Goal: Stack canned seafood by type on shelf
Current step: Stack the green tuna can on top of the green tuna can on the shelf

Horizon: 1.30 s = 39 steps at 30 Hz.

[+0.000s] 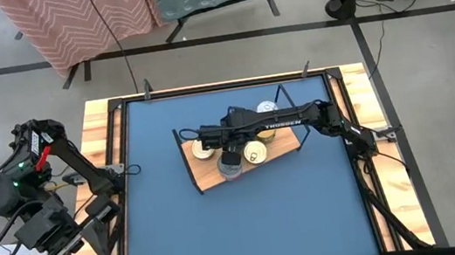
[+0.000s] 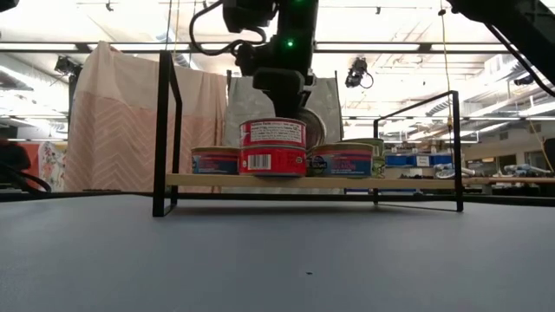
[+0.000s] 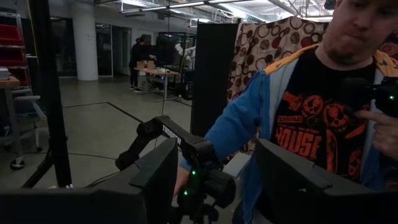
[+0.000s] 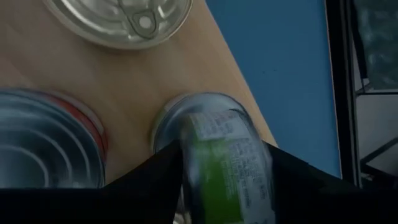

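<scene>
Right gripper point(image 4: 217, 180) sits over the shelf point(image 1: 207, 176), fingers parted around a green-labelled tin point(image 4: 217, 155) tipped on its side; left gripper point(image 3: 214, 186) waits open off-table.

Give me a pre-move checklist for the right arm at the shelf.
1. Right gripper straddles a green-labelled can: ok.
2. Whether that can is released or still gripped: cannot tell.
3. That can resting squarely on the one below: not ok.
4. Red-labelled stack upright on the shelf: ok.
5. Left gripper parked off the table, away from the shelf: ok.
6. Person near the left arm: not ok.
</scene>
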Motion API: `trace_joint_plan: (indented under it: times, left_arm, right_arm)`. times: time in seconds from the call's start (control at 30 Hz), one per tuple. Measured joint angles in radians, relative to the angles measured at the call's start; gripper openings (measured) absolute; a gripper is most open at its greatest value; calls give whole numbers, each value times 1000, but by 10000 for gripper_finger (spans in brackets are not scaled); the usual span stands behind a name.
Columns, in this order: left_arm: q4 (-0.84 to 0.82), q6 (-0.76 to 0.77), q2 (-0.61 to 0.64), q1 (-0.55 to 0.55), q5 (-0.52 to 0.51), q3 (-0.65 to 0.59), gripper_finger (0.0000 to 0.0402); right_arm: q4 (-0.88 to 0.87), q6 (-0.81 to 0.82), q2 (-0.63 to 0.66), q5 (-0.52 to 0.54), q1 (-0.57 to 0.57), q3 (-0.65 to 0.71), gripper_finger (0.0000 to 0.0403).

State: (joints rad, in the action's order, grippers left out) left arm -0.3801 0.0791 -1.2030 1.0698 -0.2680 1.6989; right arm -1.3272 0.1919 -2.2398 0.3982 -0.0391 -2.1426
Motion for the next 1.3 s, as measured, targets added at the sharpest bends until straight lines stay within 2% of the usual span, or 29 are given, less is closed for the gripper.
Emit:
trace_joint_plan:
  times: [0.23,0.5,0.8,1.3]
  left_arm:
    - [0,0,0,0,0,0,218]
    - [0,0,0,0,0,0,218]
    - [0,0,0,0,9,0,218]
    - [1,-19,0,0,10,0,218]
  right_arm:
    - [43,19,1,-8,-1,0,194]
    - [31,44,2,-30,0,0,148]
    - [-45,67,2,59,0,-1,153]
    - [9,67,2,128,-21,-1,152]
